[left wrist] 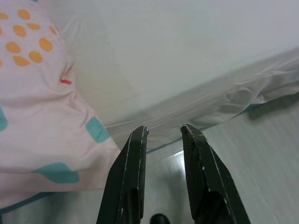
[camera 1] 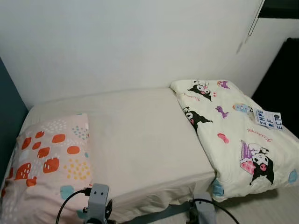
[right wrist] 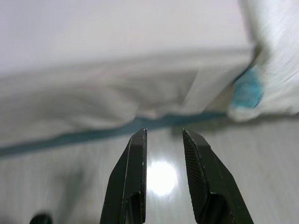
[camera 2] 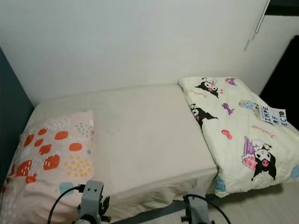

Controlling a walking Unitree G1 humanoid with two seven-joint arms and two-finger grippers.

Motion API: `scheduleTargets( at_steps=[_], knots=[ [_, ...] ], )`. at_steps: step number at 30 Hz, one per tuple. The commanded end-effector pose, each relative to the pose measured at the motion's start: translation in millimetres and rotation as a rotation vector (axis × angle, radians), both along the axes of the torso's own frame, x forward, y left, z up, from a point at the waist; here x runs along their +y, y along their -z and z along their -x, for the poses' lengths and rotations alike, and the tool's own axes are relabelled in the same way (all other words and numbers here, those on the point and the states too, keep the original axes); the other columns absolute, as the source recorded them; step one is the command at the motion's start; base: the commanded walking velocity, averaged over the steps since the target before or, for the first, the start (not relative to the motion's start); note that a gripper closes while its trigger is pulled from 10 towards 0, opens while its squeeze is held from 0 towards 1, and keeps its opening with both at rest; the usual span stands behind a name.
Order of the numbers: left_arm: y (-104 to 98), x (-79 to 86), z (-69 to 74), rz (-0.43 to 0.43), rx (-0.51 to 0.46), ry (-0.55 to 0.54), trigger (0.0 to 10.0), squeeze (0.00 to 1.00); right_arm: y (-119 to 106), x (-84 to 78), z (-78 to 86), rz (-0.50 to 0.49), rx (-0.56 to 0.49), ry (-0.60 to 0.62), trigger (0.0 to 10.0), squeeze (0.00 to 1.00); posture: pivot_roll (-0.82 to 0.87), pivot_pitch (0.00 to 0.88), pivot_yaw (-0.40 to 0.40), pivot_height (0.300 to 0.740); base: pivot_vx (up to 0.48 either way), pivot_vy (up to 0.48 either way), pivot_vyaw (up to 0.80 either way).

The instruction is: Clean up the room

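Bed (camera 1: 140, 135): cream sheet. Folded cartoon-print blanket (camera 1: 233, 130) at robot's right end, long axis wall-to-foreground. Spotted pillow (camera 1: 46, 158) at left end. Left claw (left wrist: 163, 133), right claw (right wrist: 163, 133): spread, holding nothing, above floor (right wrist: 159, 177).

Ahead of my 2 grippers the bed (camera 1: 140, 135) lay bare in its middle; the pillow (camera 1: 46, 163) blocked my left side, the folded quilt (camera 1: 233, 130) my right.

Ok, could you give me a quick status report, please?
Left gripper, right gripper: open, empty, low at bed edge. Pillow left, folded quilt right. Nothing blocking.
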State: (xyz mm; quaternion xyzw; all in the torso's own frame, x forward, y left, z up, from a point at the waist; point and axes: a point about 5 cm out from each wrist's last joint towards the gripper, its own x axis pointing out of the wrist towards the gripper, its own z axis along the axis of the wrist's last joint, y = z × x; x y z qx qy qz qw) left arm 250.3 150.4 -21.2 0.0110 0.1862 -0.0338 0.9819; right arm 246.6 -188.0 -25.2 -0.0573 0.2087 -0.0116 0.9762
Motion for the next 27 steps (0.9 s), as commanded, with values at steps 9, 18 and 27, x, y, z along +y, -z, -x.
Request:
scheduleTargets(
  at_steps=[9,18,27],
  knots=[
    [8,9.1,5.6,0.065,0.065,-0.112,10.0,0.0,-15,9.4,-16.2,-0.021,-0.099,-0.041,10.0,0.0,-0.01,0.018,-0.067,0.74,0.0,0.0,0.0],
    [-8,-5.8,-10.5,0.034,-0.032,-0.009,10.0,0.0,-11,3.3,-15.6,0.006,-0.048,0.005,10.0,0.0,0.02,0.025,-0.084,0.74,0.0,0.0,0.0],
    [-3,-0.5,-2.8,0.076,-0.007,-0.009,10.0,0.0,-2,-0.3,-3.2,-0.124,-0.027,0.082,10.0,0.0,0.01,0.035,-0.08,0.74,0.0,0.0,0.0]
  ],
)
